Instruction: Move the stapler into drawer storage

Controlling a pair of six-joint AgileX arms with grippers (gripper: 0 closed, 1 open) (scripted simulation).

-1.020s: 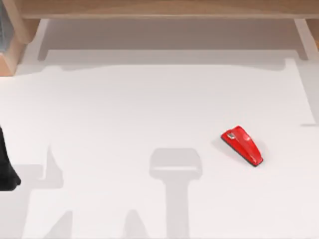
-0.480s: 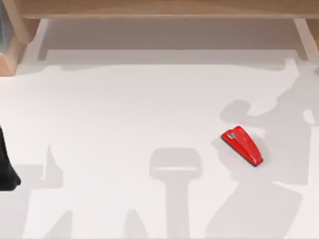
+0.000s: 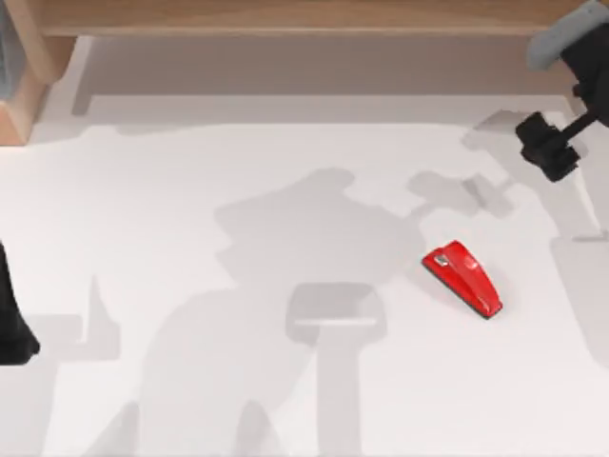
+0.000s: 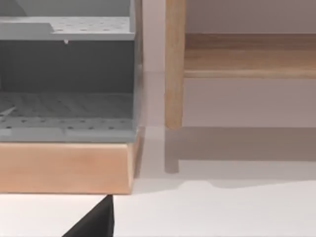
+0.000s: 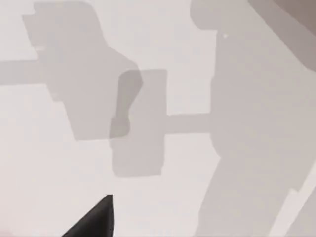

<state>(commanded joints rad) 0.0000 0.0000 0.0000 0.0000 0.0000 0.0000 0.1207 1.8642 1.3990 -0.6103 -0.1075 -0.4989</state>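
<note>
Spanning the top view: a plain white desk crossed by grey shadows, a wooden frame along the upper edge. Lying right of centre, the red stapler, long axis diagonal, silver tip toward upper left, nothing touching it. Upper right, well apart: right hand, finger state cannot tell. Left edge: left arm, parked. Seen from left wrist, a grey drawer unit on a wooden base.

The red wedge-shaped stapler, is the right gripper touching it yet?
Apart. The top view shows the right gripper near the table's far right, with bare table between it and the stapler.
</note>
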